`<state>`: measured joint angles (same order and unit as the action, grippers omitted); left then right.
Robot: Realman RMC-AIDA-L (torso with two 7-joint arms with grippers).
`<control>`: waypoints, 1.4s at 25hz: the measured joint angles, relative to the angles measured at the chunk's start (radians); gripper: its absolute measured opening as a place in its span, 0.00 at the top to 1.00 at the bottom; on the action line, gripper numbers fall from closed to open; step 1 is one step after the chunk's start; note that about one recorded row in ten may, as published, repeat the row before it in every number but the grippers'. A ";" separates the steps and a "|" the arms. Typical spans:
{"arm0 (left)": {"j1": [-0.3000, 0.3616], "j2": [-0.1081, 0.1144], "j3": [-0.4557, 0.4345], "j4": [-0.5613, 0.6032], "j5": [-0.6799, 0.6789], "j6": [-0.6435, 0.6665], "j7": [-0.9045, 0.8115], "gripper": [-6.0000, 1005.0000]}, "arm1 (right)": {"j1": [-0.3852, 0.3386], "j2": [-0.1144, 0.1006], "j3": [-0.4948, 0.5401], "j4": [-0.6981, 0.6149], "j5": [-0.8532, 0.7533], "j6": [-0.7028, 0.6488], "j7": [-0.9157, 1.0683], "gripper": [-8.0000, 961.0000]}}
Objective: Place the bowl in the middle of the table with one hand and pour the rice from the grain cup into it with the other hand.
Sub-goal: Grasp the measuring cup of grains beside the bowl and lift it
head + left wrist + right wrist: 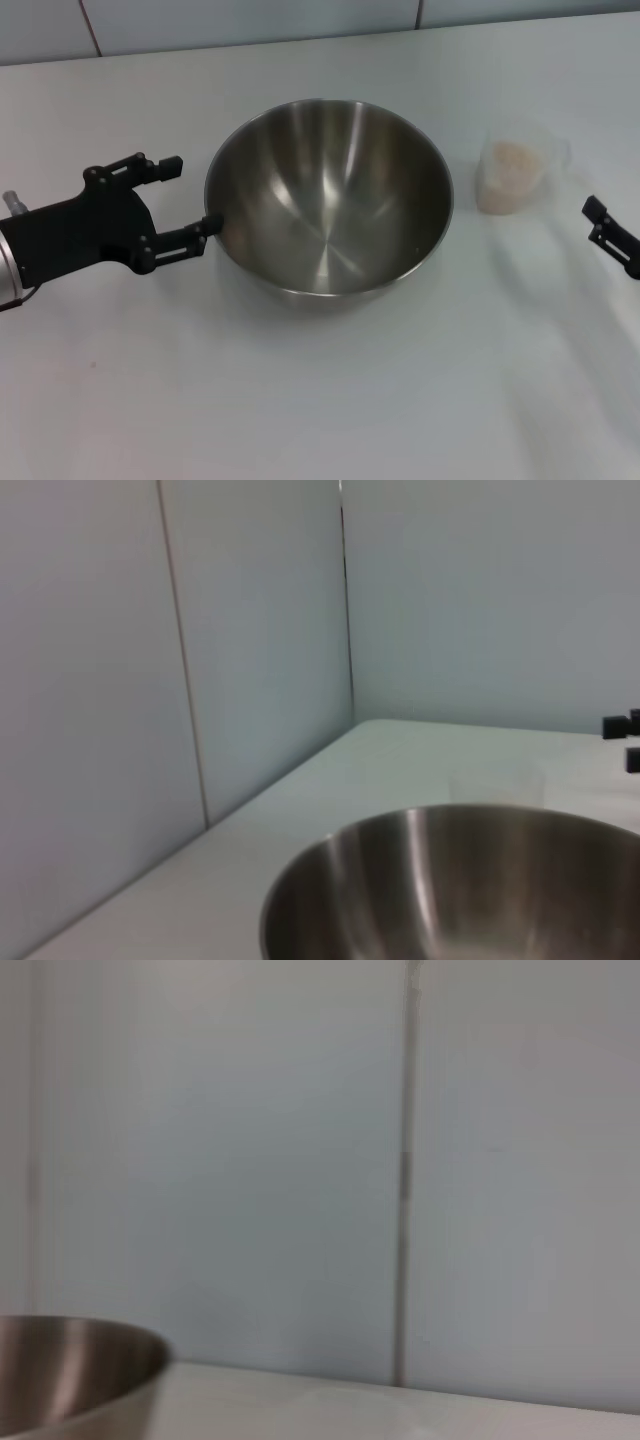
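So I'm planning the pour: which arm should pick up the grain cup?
The right gripper: it sits nearer the grain cup, while the left gripper is open beyond the bowl.

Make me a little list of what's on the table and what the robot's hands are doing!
bowl: large shiny stainless-steel mixing bowl, mid-table, empty
cup: small clear plastic grain cup, right of bowl, upright
rice: pale beige grains, in cup
left gripper: black, open, fingers at bowl's left rim
right gripper: black, at right edge, apart from cup
table: plain white tabletop
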<state>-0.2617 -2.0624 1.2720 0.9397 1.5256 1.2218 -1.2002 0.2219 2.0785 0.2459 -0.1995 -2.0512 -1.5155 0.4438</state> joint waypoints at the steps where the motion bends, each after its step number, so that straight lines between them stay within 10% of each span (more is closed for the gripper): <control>1: -0.006 0.000 0.002 -0.001 0.020 0.000 -0.018 0.21 | 0.006 0.000 0.005 0.009 0.014 0.023 -0.007 0.14; 35: -0.066 0.001 0.004 -0.062 0.111 -0.005 -0.082 0.21 | 0.212 0.001 0.105 0.079 0.026 0.372 -0.114 0.22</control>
<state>-0.3282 -2.0615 1.2763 0.8774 1.6364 1.2171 -1.2823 0.4341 2.0792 0.3505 -0.1205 -2.0248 -1.1430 0.3295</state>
